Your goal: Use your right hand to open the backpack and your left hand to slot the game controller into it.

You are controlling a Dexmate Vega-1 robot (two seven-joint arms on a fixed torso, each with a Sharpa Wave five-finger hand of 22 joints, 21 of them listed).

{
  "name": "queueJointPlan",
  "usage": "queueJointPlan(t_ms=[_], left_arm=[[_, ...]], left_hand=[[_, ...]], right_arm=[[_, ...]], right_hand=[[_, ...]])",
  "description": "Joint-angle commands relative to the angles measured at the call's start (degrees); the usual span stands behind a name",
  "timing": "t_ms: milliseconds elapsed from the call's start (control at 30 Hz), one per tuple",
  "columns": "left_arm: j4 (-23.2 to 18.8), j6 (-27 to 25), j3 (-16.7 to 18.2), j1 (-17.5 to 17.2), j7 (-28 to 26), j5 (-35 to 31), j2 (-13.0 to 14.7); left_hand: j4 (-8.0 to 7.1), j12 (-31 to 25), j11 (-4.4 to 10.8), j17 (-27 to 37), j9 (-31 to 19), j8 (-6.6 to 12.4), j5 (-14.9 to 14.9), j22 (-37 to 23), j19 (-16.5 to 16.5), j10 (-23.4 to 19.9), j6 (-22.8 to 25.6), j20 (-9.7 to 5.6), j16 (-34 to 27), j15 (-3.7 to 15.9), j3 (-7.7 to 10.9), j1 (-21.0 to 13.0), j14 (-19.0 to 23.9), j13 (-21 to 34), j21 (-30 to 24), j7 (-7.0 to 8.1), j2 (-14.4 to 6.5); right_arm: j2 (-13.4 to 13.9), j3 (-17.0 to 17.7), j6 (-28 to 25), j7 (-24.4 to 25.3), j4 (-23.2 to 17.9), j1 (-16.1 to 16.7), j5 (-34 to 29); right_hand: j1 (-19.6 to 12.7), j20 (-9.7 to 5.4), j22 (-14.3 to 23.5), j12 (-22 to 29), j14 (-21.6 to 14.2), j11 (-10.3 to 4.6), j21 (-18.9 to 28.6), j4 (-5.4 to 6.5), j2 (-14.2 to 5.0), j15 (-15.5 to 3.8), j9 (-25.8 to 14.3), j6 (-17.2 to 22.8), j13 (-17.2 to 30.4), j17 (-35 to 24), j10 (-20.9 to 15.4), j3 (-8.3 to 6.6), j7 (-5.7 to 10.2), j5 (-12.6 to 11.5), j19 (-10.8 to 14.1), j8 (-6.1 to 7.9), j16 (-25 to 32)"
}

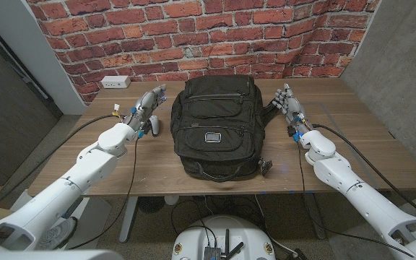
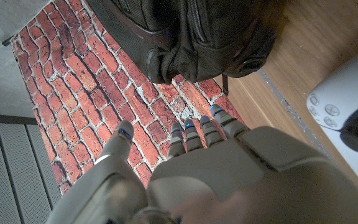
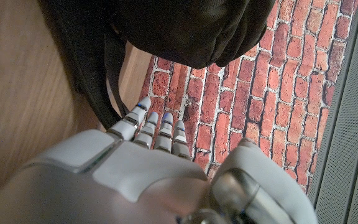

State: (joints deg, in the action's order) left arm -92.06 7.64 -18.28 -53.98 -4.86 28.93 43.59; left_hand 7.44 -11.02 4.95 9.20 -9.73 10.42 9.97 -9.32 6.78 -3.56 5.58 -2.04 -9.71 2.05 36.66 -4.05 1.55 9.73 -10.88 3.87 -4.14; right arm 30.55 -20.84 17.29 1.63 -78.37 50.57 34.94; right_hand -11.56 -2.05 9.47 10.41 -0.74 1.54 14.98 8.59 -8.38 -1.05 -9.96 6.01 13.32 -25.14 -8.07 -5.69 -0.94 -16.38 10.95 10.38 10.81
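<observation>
Wooden counter (image 1: 367, 155) against rough red brick wall (image 1: 193, 36). Black fabric backpack (image 1: 215, 126) at frame centre, zipped; white glossy game controller (image 1: 154, 126) just left of it. Left robot hand (image 1: 146, 105) and right robot hand (image 1: 289, 105) both empty, fingers extended.

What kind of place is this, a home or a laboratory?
Probably a lab or test room staged as an office: a wooden table before a brick-patterned wall, grey panels beside it, and a white power strip on the table.
</observation>
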Motion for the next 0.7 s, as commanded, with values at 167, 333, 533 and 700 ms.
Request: queueJointPlan(t_ms=[167, 333, 533, 700], left_arm=[[-2.6, 0.5, 2.4, -2.3, 2.3, -3.3, 6.9], [-3.1, -0.2, 2.9, -2.4, 2.9, -4.5, 8.9], [-4.5, -1.9, 4.0, -2.8, 3.5, -5.6, 11.8], [-6.9, -5.1, 4.5, -2.7, 4.3, -7.5, 15.4]], left_hand=[[2.03, 0.0, 1.02, 0.2, -0.2, 0.29, 0.5, -0.1, 0.9, 0.0, 0.0, -4.15, -0.2, 3.55, 0.42, -1.8, 0.4, 0.3, 0.2, 0.61, 1.1], [2.83, 0.0, 1.52, 0.2, -0.2, 0.33, 0.6, -0.1, 1.0, -0.1, -0.2, -4.23, -0.3, 3.96, 0.69, -2.8, 0.4, 0.3, 0.3, 1.04, 1.4], [3.44, -0.1, 2.19, 0.2, -0.2, 0.57, 0.7, -0.1, 1.1, -0.5, 0.1, -4.25, -0.4, 4.61, 1.11, -4.4, 0.8, 0.3, 0.3, 1.70, 1.8], [3.68, -0.3, 2.62, 0.2, -0.2, 0.79, 0.9, -0.1, 1.3, -1.1, 0.5, -4.30, -0.5, 4.92, 1.50, -5.8, 1.2, 0.3, 0.3, 2.36, 2.1]], right_arm=[[0.1, 0.2, 0.4, 0.4, -0.9, 0.8, -0.1], [0.1, 0.2, 0.3, 0.9, -1.3, 1.1, -0.2], [-0.3, 0.0, 0.8, 0.8, -0.7, 0.9, -0.4], [-0.7, -0.1, 1.2, 0.7, -0.1, 0.8, -0.4]], right_hand=[[0.6, -0.19, 0.1, 0.4, -0.2, -0.42, -0.3, 0.16, -1.15, -0.52, -0.1, 0.1, -0.1, 0.2, -0.2, -0.34, 0.14, -0.4, 0.5, 0.22, 0.3], [0.7, -0.19, 0.1, 0.5, -0.2, -0.40, -0.4, 0.16, -1.15, -0.56, -0.1, 0.2, -0.3, 0.3, -0.2, -0.43, 0.11, -0.4, 0.5, 0.25, 0.3], [0.8, -0.19, 0.1, 0.5, -0.2, -0.45, -0.5, 0.15, -1.14, -0.58, -0.1, 0.2, -0.4, 0.5, -0.2, -0.54, 0.16, -0.4, 0.6, 0.25, 0.3], [0.9, -0.16, 0.1, 0.5, -0.2, -0.44, -0.7, 0.15, -1.15, -0.60, -0.1, 0.2, -0.6, 0.6, -0.2, -0.67, 0.18, -0.4, 0.7, 0.25, 0.3]])
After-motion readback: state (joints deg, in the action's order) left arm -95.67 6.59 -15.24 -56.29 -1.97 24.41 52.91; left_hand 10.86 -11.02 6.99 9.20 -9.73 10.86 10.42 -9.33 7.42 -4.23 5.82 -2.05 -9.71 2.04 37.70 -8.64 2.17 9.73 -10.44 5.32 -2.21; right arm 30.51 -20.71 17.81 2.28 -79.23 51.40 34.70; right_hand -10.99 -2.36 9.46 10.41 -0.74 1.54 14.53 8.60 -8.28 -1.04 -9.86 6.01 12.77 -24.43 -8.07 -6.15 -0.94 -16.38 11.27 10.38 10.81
